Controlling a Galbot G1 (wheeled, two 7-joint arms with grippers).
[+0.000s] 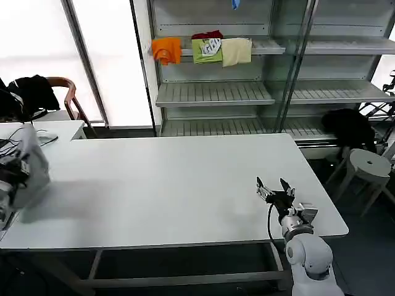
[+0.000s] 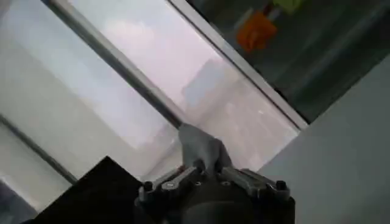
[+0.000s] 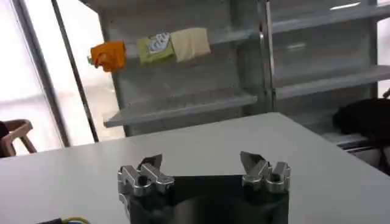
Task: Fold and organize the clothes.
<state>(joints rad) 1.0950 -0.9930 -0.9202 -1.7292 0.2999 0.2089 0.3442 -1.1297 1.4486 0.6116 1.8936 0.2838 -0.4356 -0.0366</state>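
Pinching a fold of light grey shirt (image 2: pixel 200 145) between its closed-together fingers, the left gripper (image 2: pixel 204 167) is raised off the near left corner of the white table (image 1: pixel 173 185). In its wrist view the cloth stands up from between the fingertips as a small crumpled peak. In the head view the rest of the pale grey fabric hangs as a soft mass at the table's left edge, with its lower part against the tabletop. Which shirt this is cannot be told, since neither print nor collar shows. Behind that gripper, beyond the table's left end, stands a wooden chair (image 1: pixel 66 92) with a black garment (image 1: pixel 31 92) draped over it. Bright window panels (image 1: pixel 111 55) rise further back. The right gripper (image 1: pixel 276 187) hovers low over the table's near right part, with its two dark fingers spread wide and nothing between them. The table surface around and ahead of it is bare white. Beyond the far edge of the table, straight ahead of this gripper, runs a grey metal shelving unit (image 1: pixel 213 92). On an upper shelf of the unit an orange cloth (image 1: pixel 166 49), a green printed cloth (image 1: pixel 207 50) and a cream cloth (image 1: pixel 236 51) hang side by side over the front edge. A dark red piece (image 1: pixel 207 35) lies just above the green one. Off to the right gripper's outer side, past the table's end, a round grey stool (image 1: pixel 369 165) stands on the floor. Another black garment (image 1: pixel 349 126) is heaped behind the stool, near the lowest shelf.
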